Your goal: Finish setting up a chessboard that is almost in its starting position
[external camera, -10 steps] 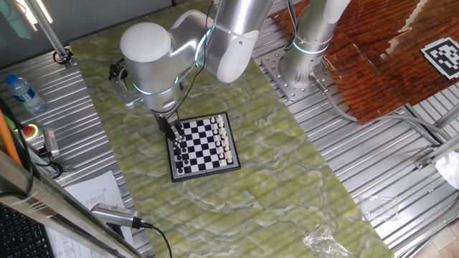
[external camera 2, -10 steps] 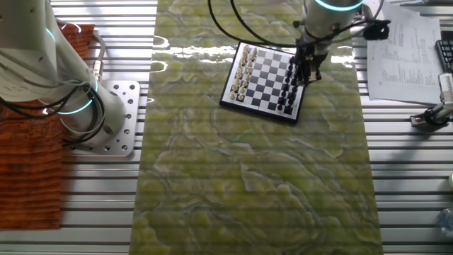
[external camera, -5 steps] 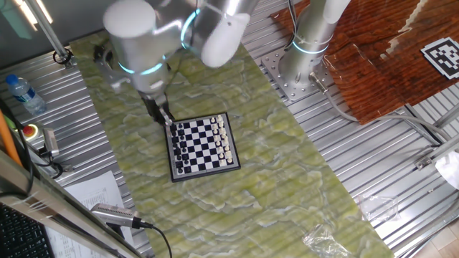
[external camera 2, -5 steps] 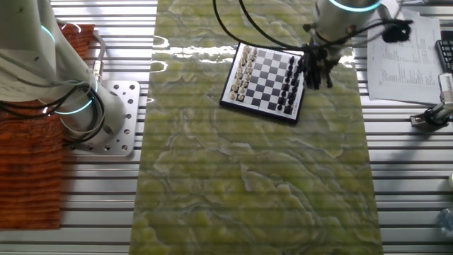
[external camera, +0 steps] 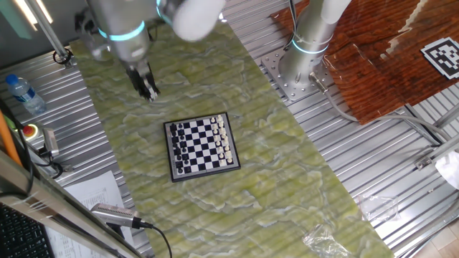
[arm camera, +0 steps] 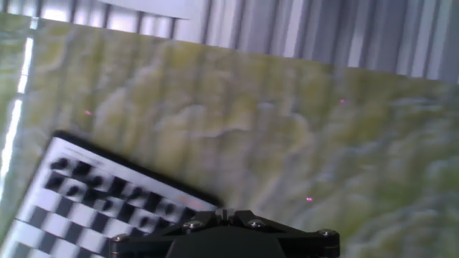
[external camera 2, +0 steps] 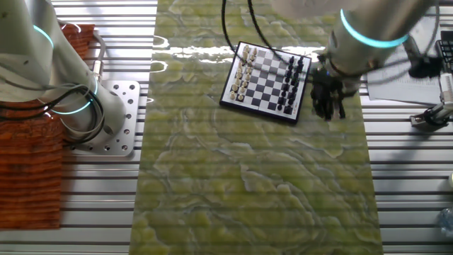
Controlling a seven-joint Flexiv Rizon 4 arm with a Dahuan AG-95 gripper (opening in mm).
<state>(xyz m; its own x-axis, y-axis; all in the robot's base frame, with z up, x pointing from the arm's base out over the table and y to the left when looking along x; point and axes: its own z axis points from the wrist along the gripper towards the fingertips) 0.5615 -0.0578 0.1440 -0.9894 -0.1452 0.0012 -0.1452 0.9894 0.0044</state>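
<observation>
The chessboard [external camera: 203, 143] lies on the green marbled mat, with black pieces [external camera: 181, 147] along its left edge and white pieces [external camera: 224, 140] along its right edge. In the other fixed view the chessboard [external camera 2: 267, 74] has its white pieces [external camera 2: 244, 71] on the left and its black pieces [external camera 2: 290, 85] on the right. My gripper [external camera: 148, 90] hangs above the bare mat, off the board's black side, and holds nothing. In the other fixed view the gripper [external camera 2: 329, 106] shows its fingers closed. The hand view shows mostly the green mat, with the board's corner [arm camera: 122, 166] and the gripper's dark body; the fingertips are hidden.
A second robot base [external camera: 301, 57] and a brown cloth [external camera: 387, 57] stand at the back right. A water bottle [external camera: 21, 93], a red button [external camera: 30, 130] and papers [external camera: 93, 190] lie left of the mat. A plastic bag [external camera: 323, 236] lies at the front.
My gripper has lifted off the board's black-piece edge and moved away from the board over the mat. The board and its pieces have stayed in place.
</observation>
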